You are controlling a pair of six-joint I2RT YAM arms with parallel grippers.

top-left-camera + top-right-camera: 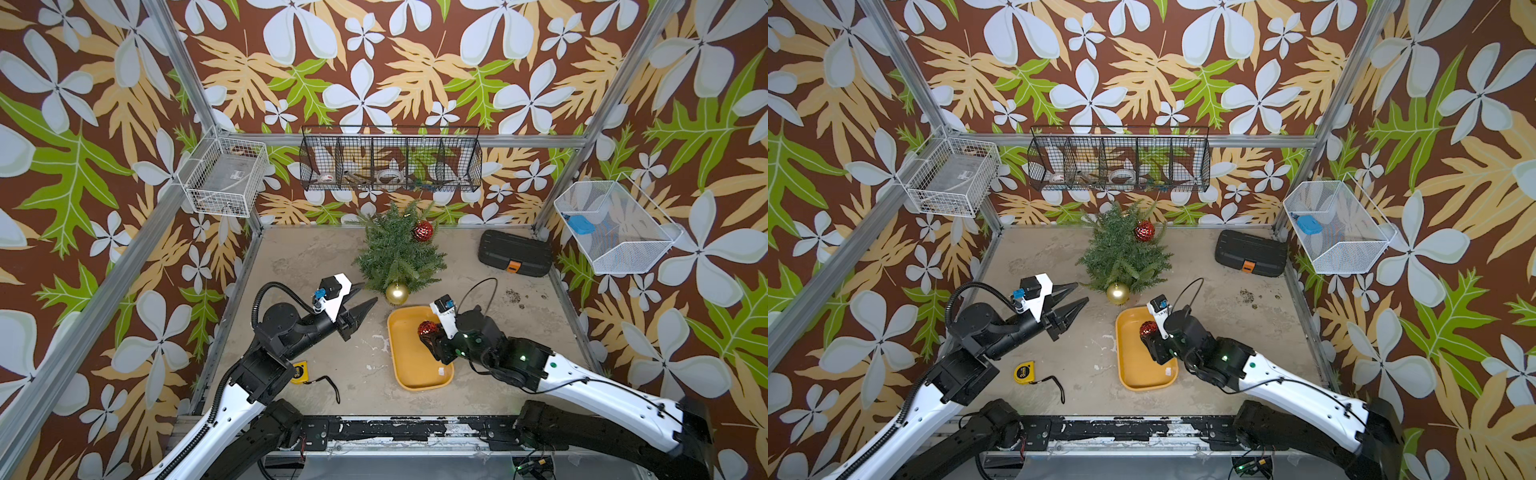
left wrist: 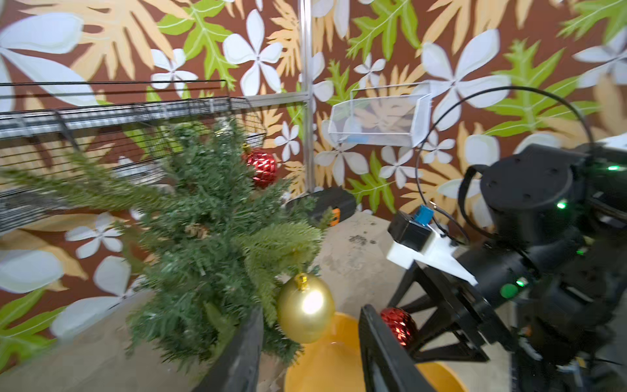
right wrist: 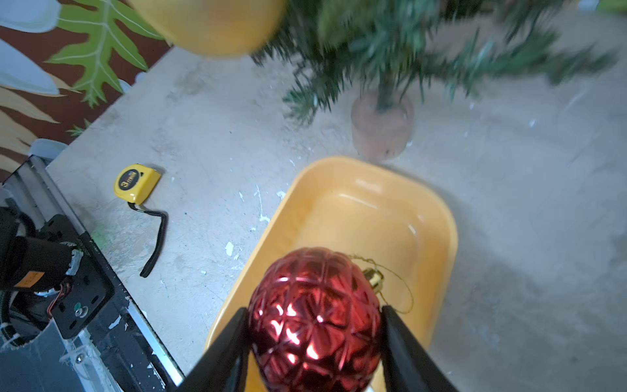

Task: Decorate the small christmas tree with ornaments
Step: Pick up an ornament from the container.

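Right gripper, clamped on the red bauble at lower centre, should lift gently, leaving its loop free.

Tree bears gold bauble, red bauble; third gripped.

The red bauble over the yellow tray is glossy, faceted and mirror-bright, with a shiny gold cap; the gold bauble is smooth and equally shiny. The tray looks like smooth glossy plastic, the surface matt, rough and blotchy, the tree bristly and matt.
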